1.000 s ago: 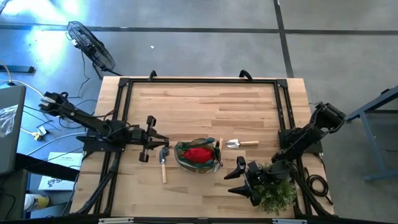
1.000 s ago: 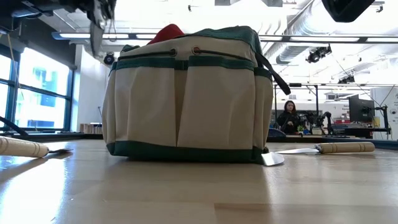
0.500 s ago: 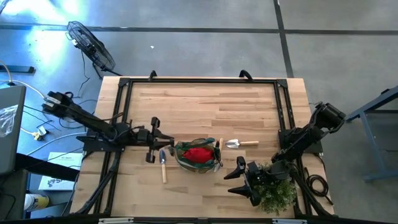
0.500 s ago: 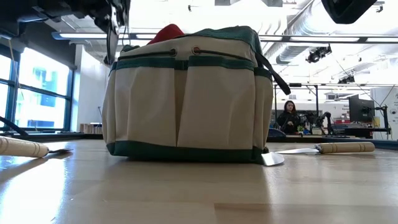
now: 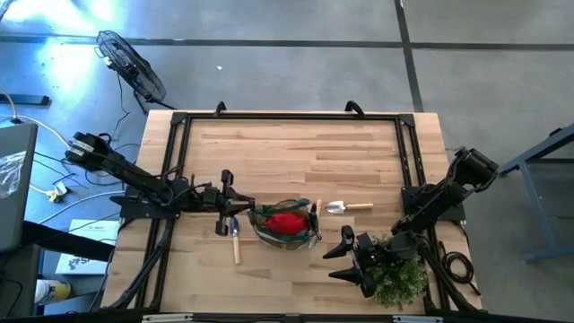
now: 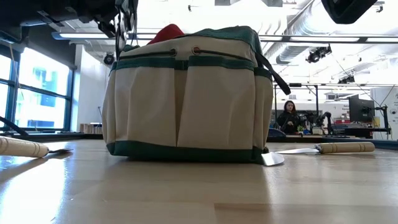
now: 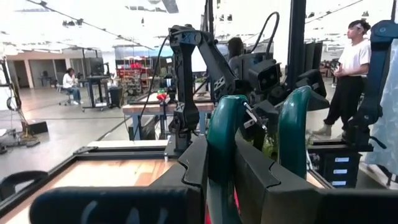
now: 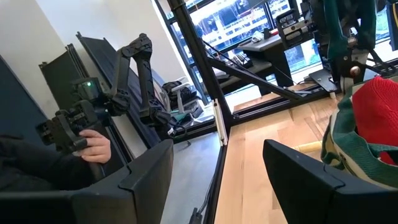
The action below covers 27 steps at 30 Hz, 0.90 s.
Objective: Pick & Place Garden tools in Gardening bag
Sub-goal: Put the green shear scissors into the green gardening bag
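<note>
The gardening bag [image 5: 285, 222] [image 6: 186, 93], cream with dark green trim, stands on the table's near middle with a red fabric piece [image 5: 285, 222] [image 6: 168, 31] in it. My left gripper [image 5: 240, 205] [image 7: 227, 180] is just left of the bag's rim, shut on green-handled pruning shears [image 7: 224, 137], whose dark end [image 6: 127, 22] hangs by the bag's top left corner. One trowel [image 5: 236, 240] lies flat left of the bag, another [image 5: 347, 207] right of it. My right gripper [image 5: 334, 265] [image 8: 217, 180] stands open near the potted plant, with nothing between its fingers. My left gripper pinches one green handle of the shears [image 7: 219, 163] between its two fingers. The fingers come about level from the table's left. The second handle [image 7: 293, 124] stands free beside it. The shears are lifted clear of the table, by the bag's rim.
A bushy potted plant [image 5: 399, 278] stands at the near right corner behind my right gripper. A black frame [image 5: 287, 117] runs around the tabletop. People stand in the room beyond [image 7: 351, 68], and a hand holds a controller [image 8: 87, 146].
My left gripper has carried the shears toward the table's right, up to the bag's left rim, sinking slightly. It stays shut. The bag, both trowels and my right gripper have kept still.
</note>
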Available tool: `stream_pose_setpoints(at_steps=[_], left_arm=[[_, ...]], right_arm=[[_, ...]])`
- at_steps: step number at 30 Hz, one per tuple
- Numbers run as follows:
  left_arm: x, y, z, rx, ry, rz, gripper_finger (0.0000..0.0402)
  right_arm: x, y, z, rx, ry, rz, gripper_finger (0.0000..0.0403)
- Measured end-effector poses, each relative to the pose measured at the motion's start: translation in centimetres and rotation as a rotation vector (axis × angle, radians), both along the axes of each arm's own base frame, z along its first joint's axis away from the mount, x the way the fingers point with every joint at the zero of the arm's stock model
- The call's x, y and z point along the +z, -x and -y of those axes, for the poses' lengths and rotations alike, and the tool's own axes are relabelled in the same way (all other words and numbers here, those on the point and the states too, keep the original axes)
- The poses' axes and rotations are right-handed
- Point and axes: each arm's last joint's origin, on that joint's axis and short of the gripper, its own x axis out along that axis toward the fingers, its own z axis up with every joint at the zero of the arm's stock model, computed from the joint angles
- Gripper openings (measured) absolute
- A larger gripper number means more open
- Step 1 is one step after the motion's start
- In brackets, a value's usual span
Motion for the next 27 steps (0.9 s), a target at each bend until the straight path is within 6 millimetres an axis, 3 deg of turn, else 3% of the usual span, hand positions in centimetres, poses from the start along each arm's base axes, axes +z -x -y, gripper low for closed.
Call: stream_pose_setpoints(at_steps=[27], left_arm=[[-1.3, -0.4, 0.0, 0.035, 0.015, -0.104, 0.0041]], right_arm=[[-0.2, 0.1, -0.1, 0.004, -0.011, -0.021, 0.024]])
